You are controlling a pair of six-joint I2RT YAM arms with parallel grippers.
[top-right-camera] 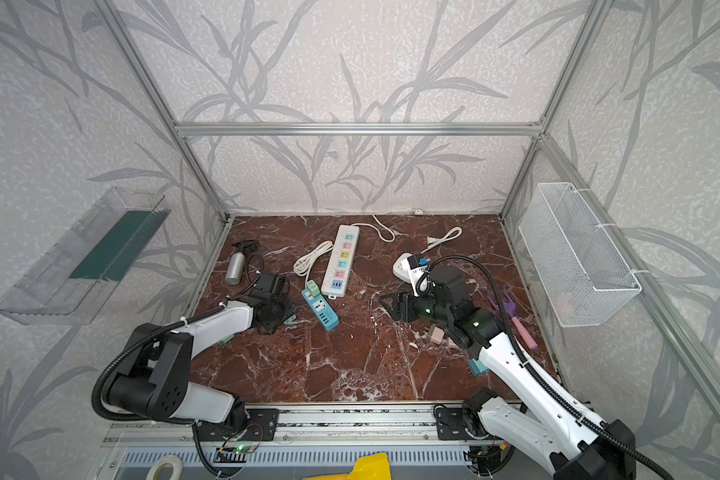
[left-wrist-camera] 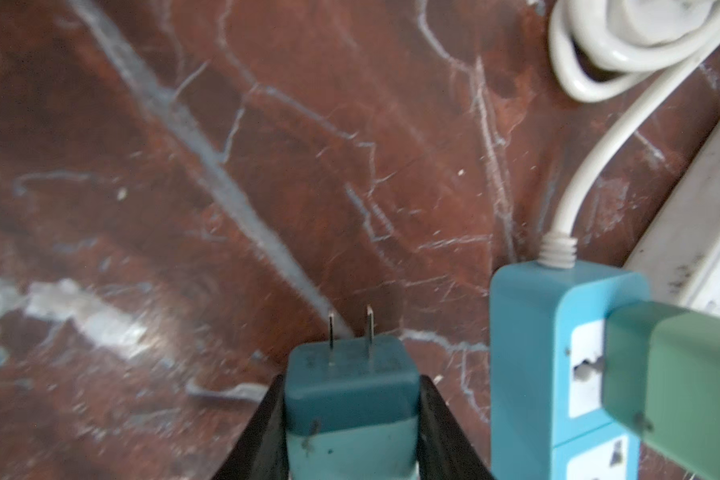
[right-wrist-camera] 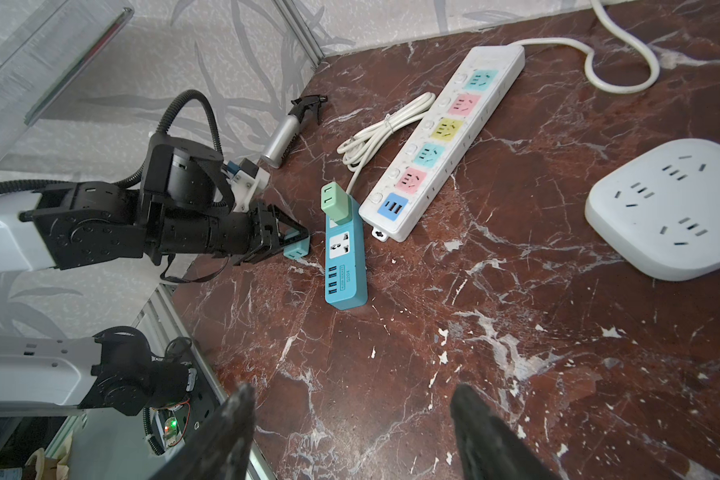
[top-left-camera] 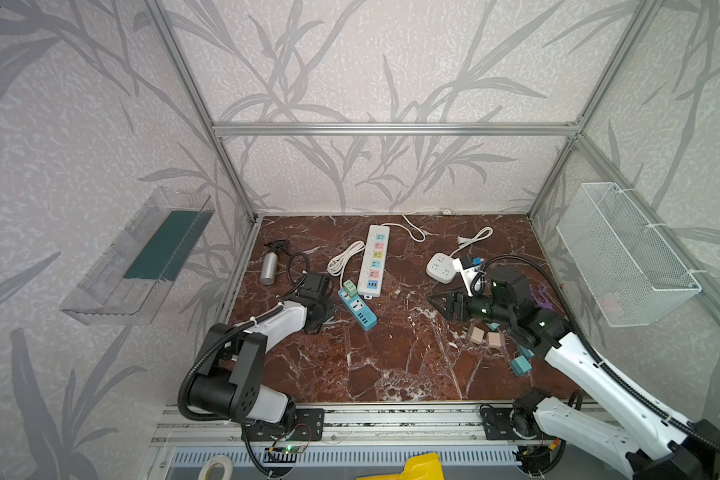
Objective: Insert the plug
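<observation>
Your left gripper (left-wrist-camera: 352,419) is clamping the plug (left-wrist-camera: 345,374) by its two flat sides, jaws narrow around the body and prongs sticking out ahead. You are holding it low at the near left of the table (top-left-camera: 391,365), just left of the blue strip (right-wrist-camera: 343,266). Whether it is brushing the marble I cannot tell. Your right gripper (right-wrist-camera: 354,399) is hanging wide and empty, well off to the right.

Here is what is threatening the insertion. The prongs are pointing roughly along the table while the strip's free socket (right-wrist-camera: 339,245) is facing up, so you are probably needing a wrist turn first. Turning this low is risking a scrape of the prongs on the marble.

The green adapter (right-wrist-camera: 334,201) is sitting in the far socket, just beside the free one. The plug body or a jaw could be bumping it on the way down.

The blue strip is lying loose with nothing bracing it. An off-centre push is likely to be sliding or tipping it, perhaps into the white strip (right-wrist-camera: 445,141) lying just beside it.

The jaws are gripping smooth sides only, so a prong catching the socket rim could be pivoting the plug in your grip. Consider bringing the right gripper over and steadying the blue strip's near end.
</observation>
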